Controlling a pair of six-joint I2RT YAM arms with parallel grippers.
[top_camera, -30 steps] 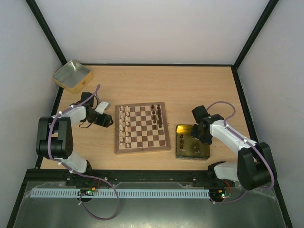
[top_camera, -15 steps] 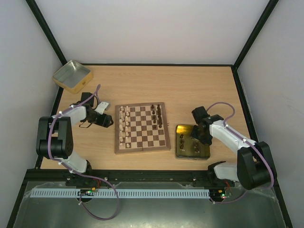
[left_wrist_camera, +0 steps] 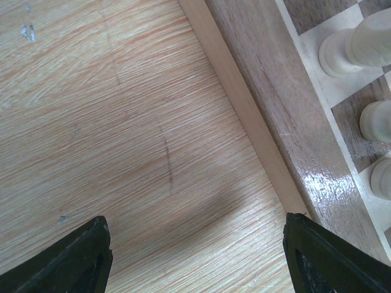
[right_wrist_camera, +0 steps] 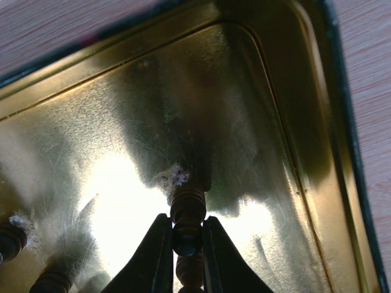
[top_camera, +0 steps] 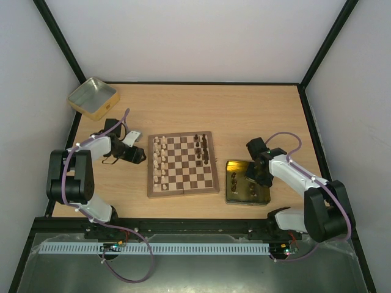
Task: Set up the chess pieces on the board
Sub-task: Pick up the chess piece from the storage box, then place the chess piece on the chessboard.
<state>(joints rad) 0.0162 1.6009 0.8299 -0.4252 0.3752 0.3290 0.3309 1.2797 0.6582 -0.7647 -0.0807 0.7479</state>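
The board [top_camera: 182, 165] shows light and dark brown checks inside a brown wood rim, on a pale, fine-grained wooden surface [top_camera: 256, 116]. Pale cream chess pieces [top_camera: 160, 160] line its 9 o'clock side, dark brown chess pieces [top_camera: 203, 146] its 3 o'clock side. A far gold tin [top_camera: 98, 111] lies at 10 o'clock, a near gold tin [top_camera: 244, 195] at 4 o'clock, its floor mirror-bright around one dark brown piece [right_wrist_camera: 187, 204] between the right claw [right_wrist_camera: 187, 235]'s black fingers [right_wrist_camera: 153, 256]. White-and-black left arm [top_camera: 98, 146] and right arm [top_camera: 293, 174] trail purple cables [top_camera: 282, 133].
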